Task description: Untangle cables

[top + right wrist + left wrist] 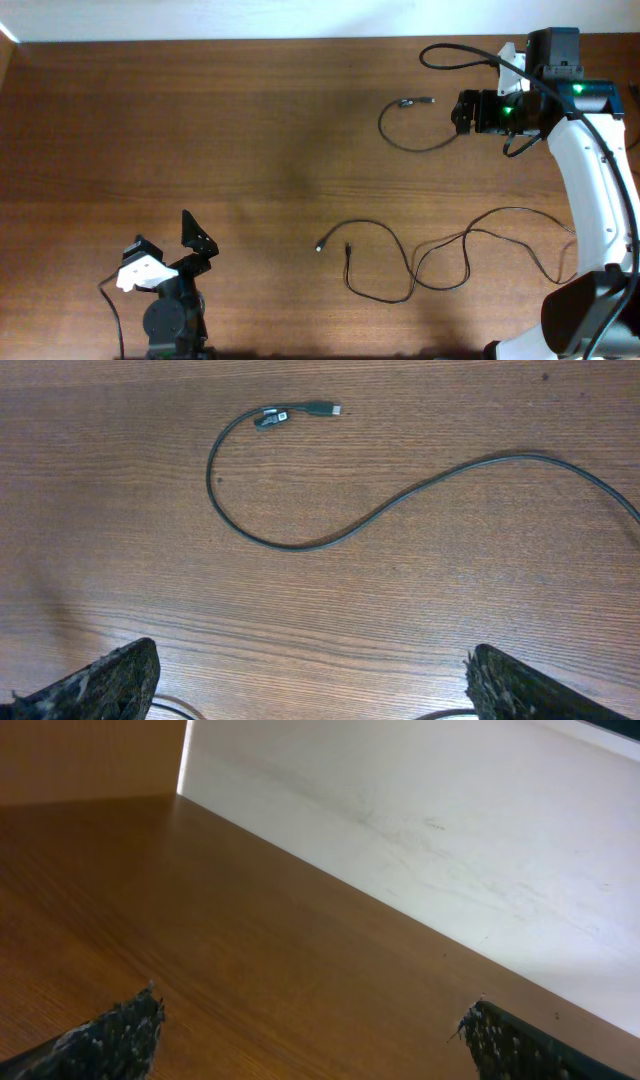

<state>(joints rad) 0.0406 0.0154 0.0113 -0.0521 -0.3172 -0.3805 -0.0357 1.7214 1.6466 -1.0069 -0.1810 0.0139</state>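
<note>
Right pincer [310, 660], wide and empty, faces a cable [300, 547] curled on open wooden surface [120, 480] just ahead. Left pincer [310, 1020], also wide, points at the surface's edge, white area [450, 810] beyond.

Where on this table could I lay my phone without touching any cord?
The table's bare wood from centre leftward, between the left arm and the lone cable, is free. Crowded: tangled cables lower right, right gripper top right.
</note>
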